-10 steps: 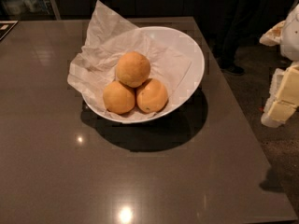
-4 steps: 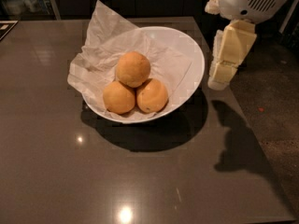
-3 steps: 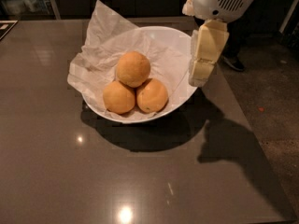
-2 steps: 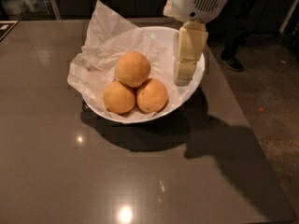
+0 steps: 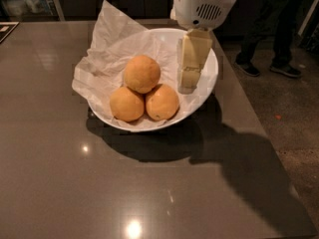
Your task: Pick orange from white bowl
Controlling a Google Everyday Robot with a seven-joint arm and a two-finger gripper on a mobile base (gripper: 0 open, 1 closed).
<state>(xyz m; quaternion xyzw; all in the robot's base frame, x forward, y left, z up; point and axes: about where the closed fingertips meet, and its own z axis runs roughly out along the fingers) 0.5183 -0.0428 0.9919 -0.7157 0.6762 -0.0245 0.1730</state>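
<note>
The white bowl (image 5: 208,89) sits on a dark grey table, lined with crumpled white paper (image 5: 112,39). Three oranges lie in it. The largest, pale orange (image 5: 142,73) rests on top of two smaller, deeper-orange fruits (image 5: 126,103) (image 5: 162,102); the right one has a dark speck. My gripper (image 5: 188,86) hangs over the bowl's right part, to the right of the oranges and apart from them. Its cream fingers (image 5: 192,59) point down.
The table's right edge (image 5: 254,118) runs close past the bowl, with floor beyond. A person's legs and shoes (image 5: 271,66) stand at the back right. Bare tabletop lies in front and to the left of the bowl.
My gripper has moved left from beyond the table's right edge to over the inside of the bowl, closer to the oranges. The oranges and bowl have not moved.
</note>
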